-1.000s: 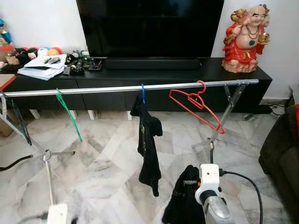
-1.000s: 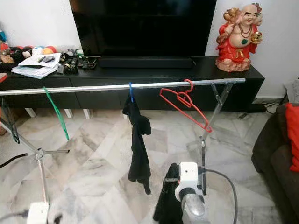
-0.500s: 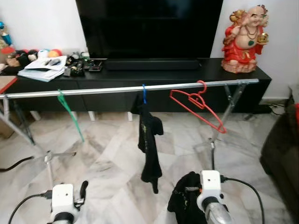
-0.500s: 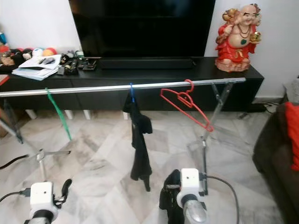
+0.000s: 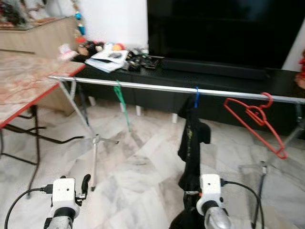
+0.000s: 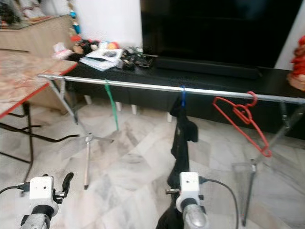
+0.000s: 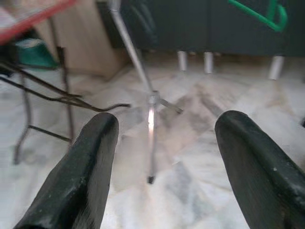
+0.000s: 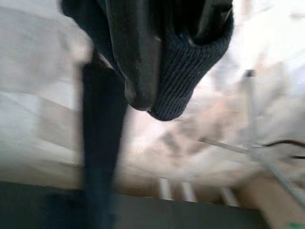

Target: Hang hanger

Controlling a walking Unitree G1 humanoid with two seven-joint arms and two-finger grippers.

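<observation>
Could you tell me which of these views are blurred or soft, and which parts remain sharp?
Eye views: mildly motion-soft, the red hanger and rail smeared. Left wrist view: the floor hazy, the left end effector near and soft-edged. Right wrist view: heavily blurred background; the dark knit garment shows its weave.

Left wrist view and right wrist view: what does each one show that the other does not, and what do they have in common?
Left wrist view: the left gripper open and holding nothing, a green hanger and a red-edged table.
Right wrist view: the right gripper shut on a dark knit cloth, beside a hanging black garment.
Both: the marble floor, the rack's stand and the dark cabinet on pale feet.
</observation>
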